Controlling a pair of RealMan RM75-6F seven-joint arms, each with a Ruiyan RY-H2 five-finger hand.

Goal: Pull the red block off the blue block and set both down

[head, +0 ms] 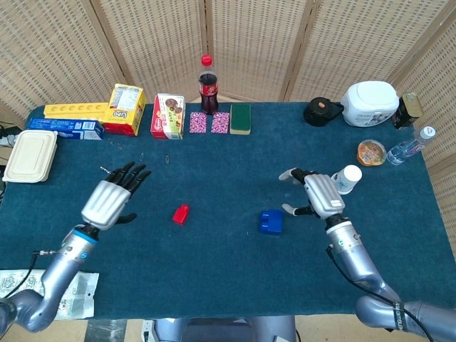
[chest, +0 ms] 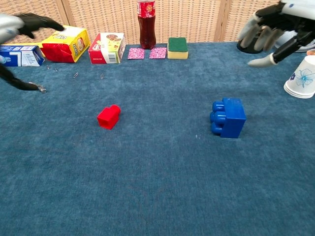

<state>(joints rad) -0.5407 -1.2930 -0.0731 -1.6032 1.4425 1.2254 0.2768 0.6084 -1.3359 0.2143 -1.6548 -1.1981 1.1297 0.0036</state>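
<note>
The small red block (head: pixel 181 214) (chest: pixel 109 117) lies alone on the blue cloth, left of centre. To its right, well apart from it, the larger blue block (head: pixel 271 221) (chest: pixel 228 117) rests on the cloth. My left hand (head: pixel 109 201) (chest: pixel 17 23) hovers left of the red block with fingers spread, holding nothing. My right hand (head: pixel 318 194) (chest: pixel 273 27) is raised to the right of the blue block, fingers apart and empty. Neither hand touches a block.
A paper cup (head: pixel 346 179) (chest: pixel 301 76) stands close by my right hand. Along the far edge stand a cola bottle (head: pixel 208 84), snack boxes (head: pixel 168 115), a sponge (head: pixel 240 118), a white cooker (head: pixel 369 103) and a water bottle (head: pixel 410 147). A lidded food box (head: pixel 30 155) sits at far left.
</note>
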